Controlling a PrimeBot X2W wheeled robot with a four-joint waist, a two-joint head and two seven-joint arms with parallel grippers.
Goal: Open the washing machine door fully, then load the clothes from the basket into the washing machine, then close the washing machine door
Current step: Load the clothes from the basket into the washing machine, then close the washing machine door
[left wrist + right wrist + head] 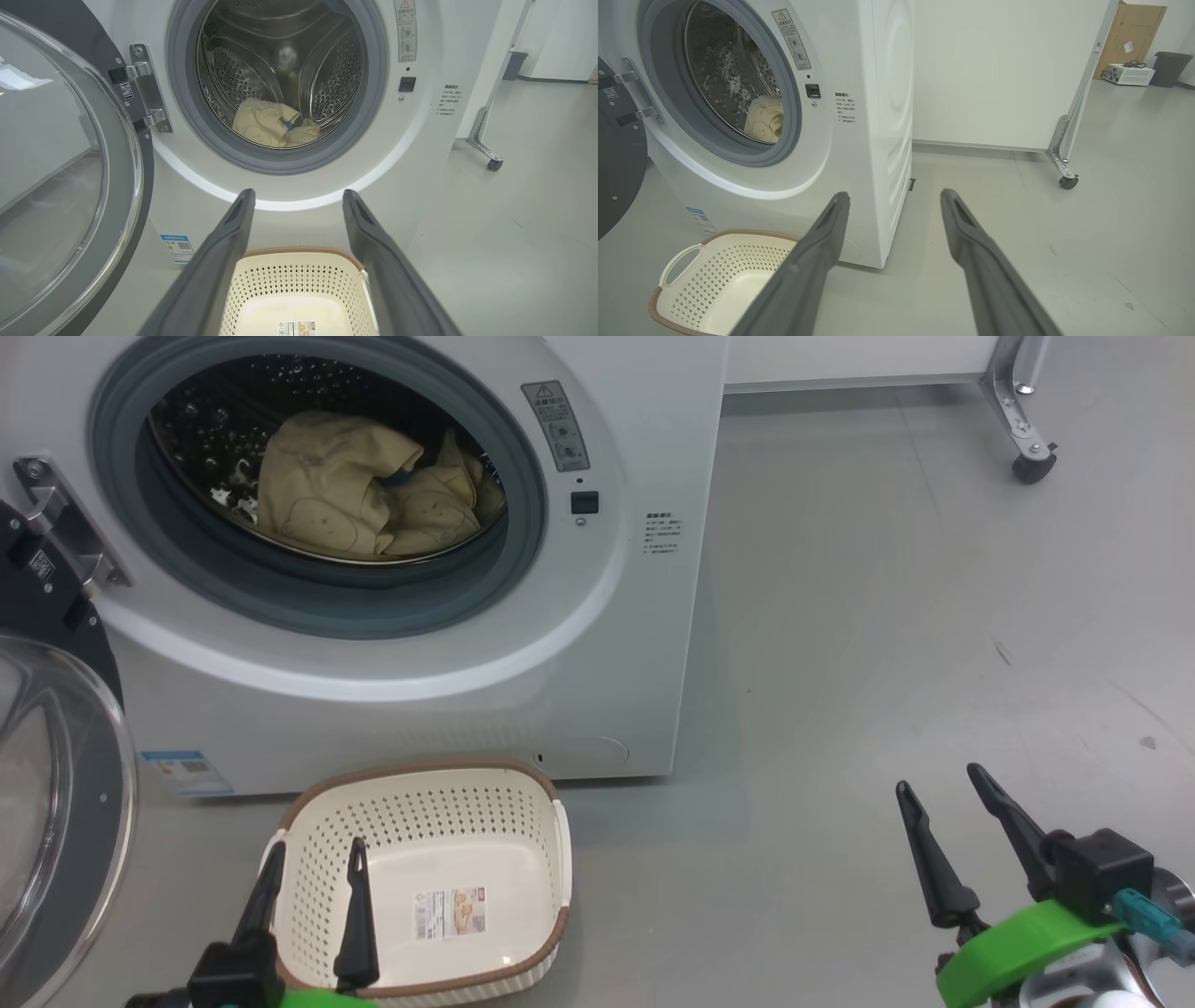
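We see the clothes (pixel 364 485) inside the washing machine (pixel 597 644), upper left. The door (pixel 47 775) stands open at the left edge, nearest our left gripper (pixel 317 847). It and the right gripper (pixel 939 777) gape wide, empty.

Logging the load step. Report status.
Left gripper open over basket; right gripper open, empty. Clothes in washing machine; basket empty. Washing machine door open, not yet closed.

Premises appear to be a test lab or studio rather than a home: bare grey floor (pixel 1064 256), white partition panel (pixel 994 70) on a castor (pixel 1068 182), cardboard box (pixel 1134 32), and a freestanding washing machine (pixel 887 116).
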